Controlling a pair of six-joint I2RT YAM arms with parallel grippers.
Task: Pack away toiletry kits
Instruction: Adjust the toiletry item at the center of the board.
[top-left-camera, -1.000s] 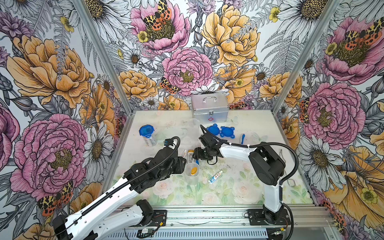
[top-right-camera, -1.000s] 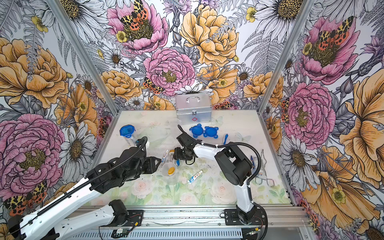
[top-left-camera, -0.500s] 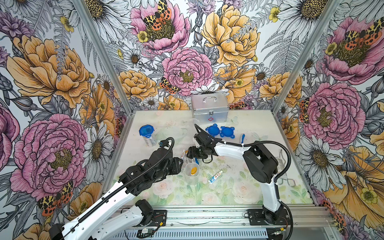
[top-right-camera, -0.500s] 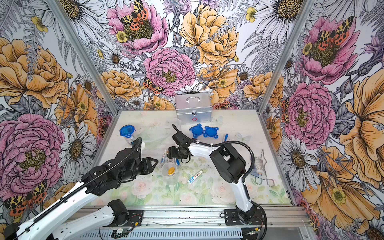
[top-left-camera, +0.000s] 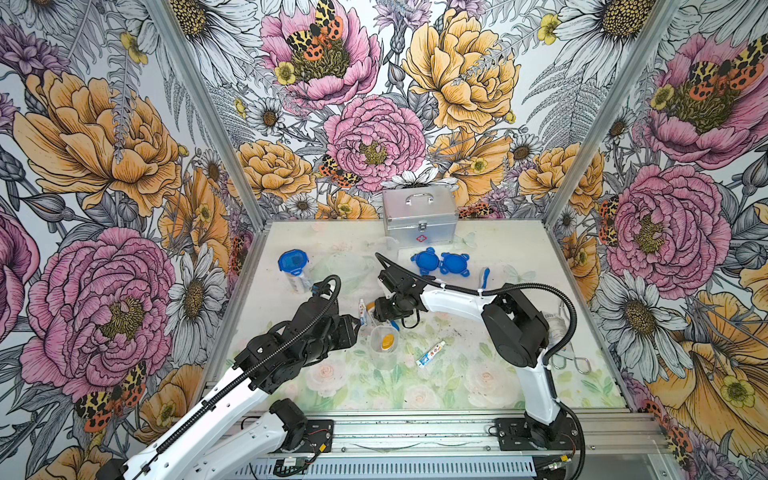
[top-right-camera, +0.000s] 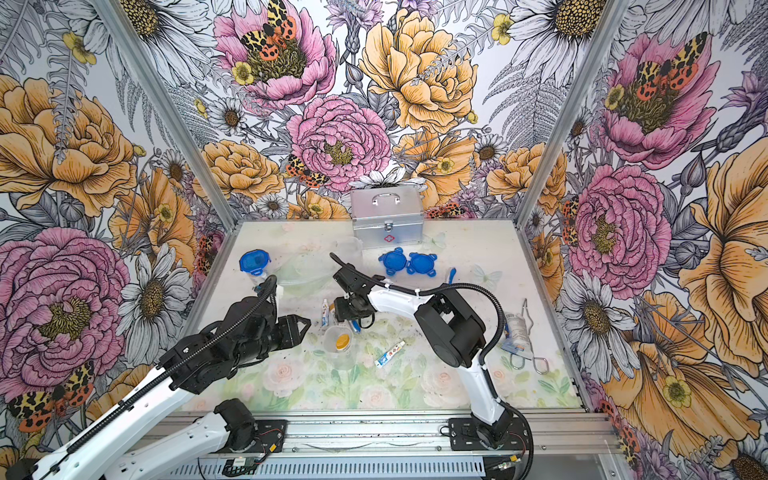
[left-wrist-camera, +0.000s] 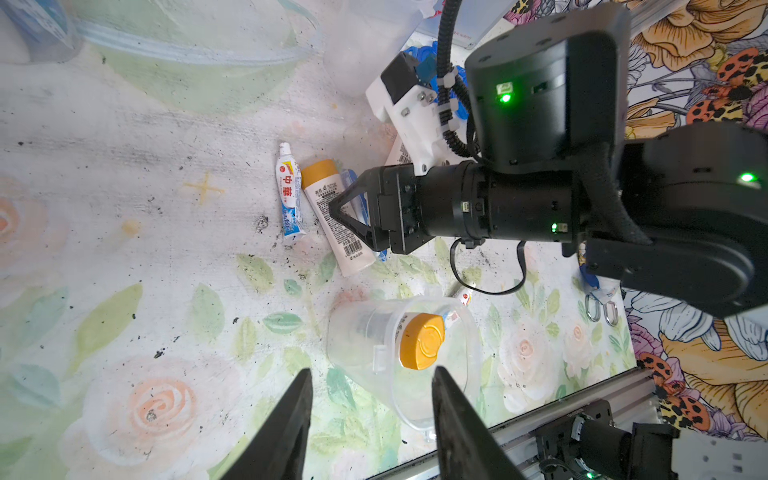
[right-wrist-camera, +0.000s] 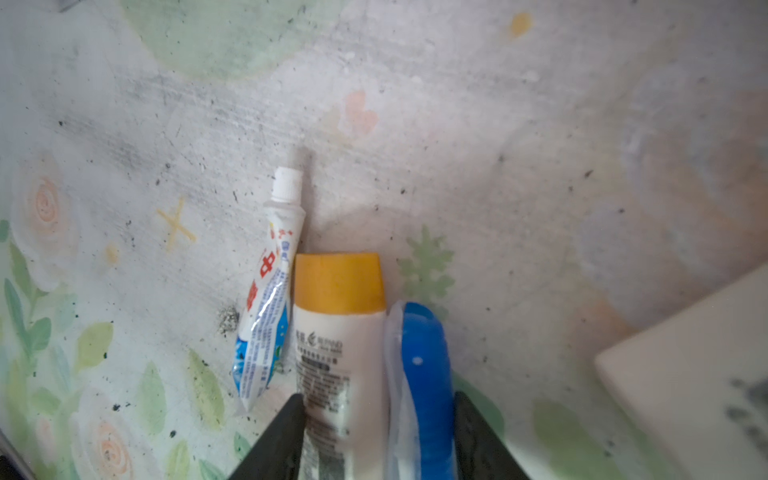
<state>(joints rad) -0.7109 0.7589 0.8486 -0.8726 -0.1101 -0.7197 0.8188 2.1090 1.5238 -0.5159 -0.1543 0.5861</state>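
Straddling two things at once: the right gripper (right-wrist-camera: 377, 394) has its fingers spread either side of a white bottle (right-wrist-camera: 336, 332) and a blue toothbrush (right-wrist-camera: 424, 353). They lie side by side on the desk (right-wrist-camera: 498, 124), long axes running straight out ahead, orange cap at the far end. A white-blue tube (right-wrist-camera: 270, 299) sits just outside one finger. Further out are the clear cup (top-left-camera: 384, 345) and the left gripper (left-wrist-camera: 372, 369), spread and empty, facing it. Both top views mostly bury that pair under the gripper; the right wrist view shows both.
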